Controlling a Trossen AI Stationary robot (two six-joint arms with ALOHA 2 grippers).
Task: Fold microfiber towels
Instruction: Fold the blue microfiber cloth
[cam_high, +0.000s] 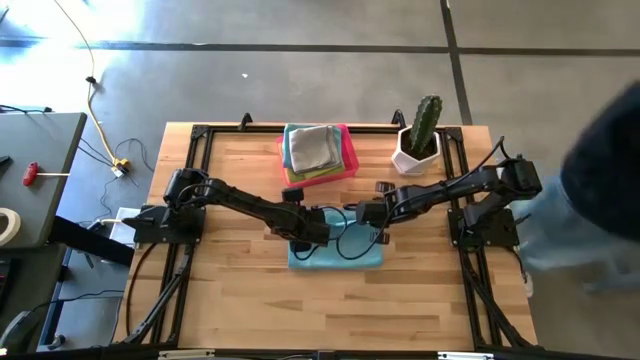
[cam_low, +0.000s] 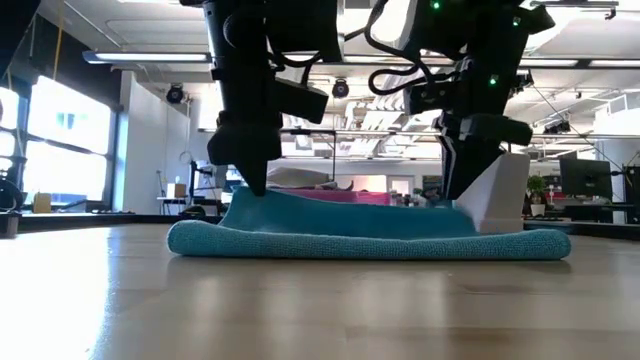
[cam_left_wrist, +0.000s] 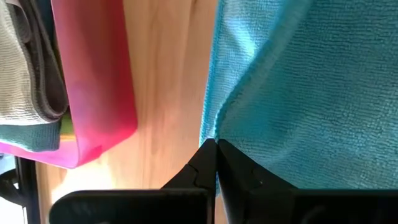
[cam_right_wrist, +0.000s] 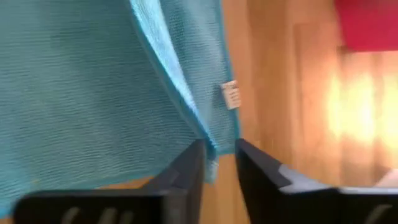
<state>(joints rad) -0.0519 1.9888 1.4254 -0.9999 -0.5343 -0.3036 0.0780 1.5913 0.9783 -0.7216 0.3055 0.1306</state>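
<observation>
- High view: a teal towel (cam_high: 336, 252) lies with only its front part on the wooden worktop (cam_high: 230, 290), just toward six o'clock of its middle. At twelve o'clock of the towel a pink tray (cam_high: 349, 152) carries a stack of folded towels (cam_high: 312, 148), grey on top with green and yellow edges under it. A white pot with a cactus (cam_high: 420, 140) stands at two o'clock, near the back rail. Black cables loop over the teal towel.
- High view, arms: the left arm reaches in from nine o'clock, its left pincer (cam_high: 303, 240) holding up the towel's back left corner. The right arm comes from three o'clock, its right pincer (cam_high: 368, 216) at the towel's back right corner. A person (cam_high: 600, 180) stands beyond the worktop's right side.
- Low view: both pincers point straight down onto the towel; its back edge is lifted into a low ridge between them.
- Left wrist view: the left pincer's fingers (cam_left_wrist: 196, 174) are pressed together, clamped on the teal towel's edge; the tray lies near.
- Right wrist view: the right pincer's fingers (cam_right_wrist: 186, 168) stand slightly apart astride the towel's hem, beside a small white label (cam_right_wrist: 231, 94); whether they touch it I cannot tell.
</observation>
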